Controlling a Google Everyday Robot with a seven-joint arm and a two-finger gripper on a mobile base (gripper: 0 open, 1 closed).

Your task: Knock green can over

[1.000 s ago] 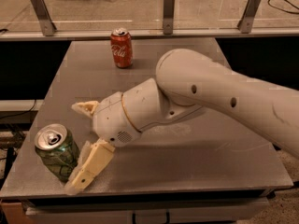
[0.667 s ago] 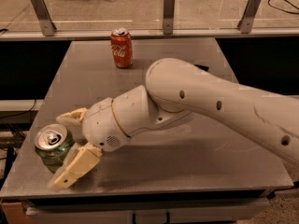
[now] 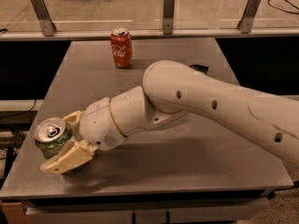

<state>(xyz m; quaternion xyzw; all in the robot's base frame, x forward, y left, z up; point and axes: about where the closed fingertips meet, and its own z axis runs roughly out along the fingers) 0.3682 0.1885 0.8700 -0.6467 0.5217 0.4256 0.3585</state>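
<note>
The green can [image 3: 52,141] stands near the front left corner of the grey table [image 3: 154,92], its silver pull-tab top tilted toward the camera. My gripper [image 3: 60,141] is around it: one cream finger [image 3: 67,158] lies across its near lower side, the other finger [image 3: 73,118] shows behind its right side. The fingers are spread with the can between them. The lower part of the can is hidden by the near finger.
A red Coca-Cola can [image 3: 121,48] stands upright at the table's far centre. My white arm [image 3: 210,106] crosses the table from the right. A glass rail with metal posts [image 3: 168,10] runs behind the table. The table's left edge is right beside the green can.
My gripper has moved left and closed in around the green can. The can has stayed at about the same spot near the table edge and leans about as before.
</note>
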